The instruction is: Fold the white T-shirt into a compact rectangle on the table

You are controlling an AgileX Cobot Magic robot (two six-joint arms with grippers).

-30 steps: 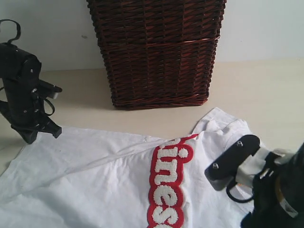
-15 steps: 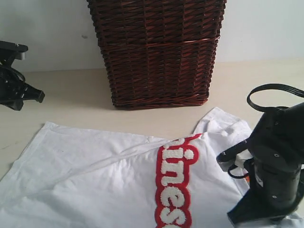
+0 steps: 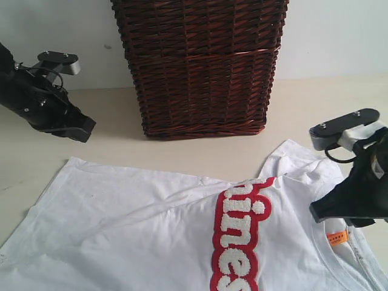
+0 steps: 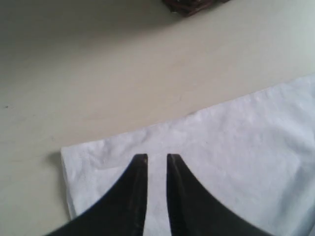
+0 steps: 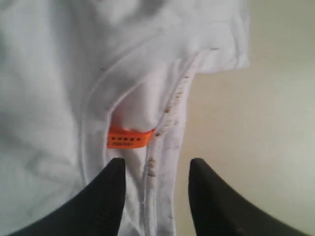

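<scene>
Across the lower frame on the table (image 3: 182, 151) we log the white T-shirt (image 3: 151, 230), slid rightward since a second ago, left gripper (image 4: 157, 157) barely parted, right gripper (image 5: 156, 164) open over the collar (image 5: 170, 110), both empty: folding seemingly unstarted.

1. Exterior view: set low and close to the table (image 3: 182, 151), facing the basket (image 3: 200, 66) and wall (image 3: 339, 36), with the shirt (image 3: 133, 230) nearest.
2. Left wrist view looks down, close, on a shirt corner and bare table.
3. Right wrist view sits very close above the collar (image 5: 98, 98) and orange tag (image 5: 129, 137) — both also appear in the exterior view.
</scene>
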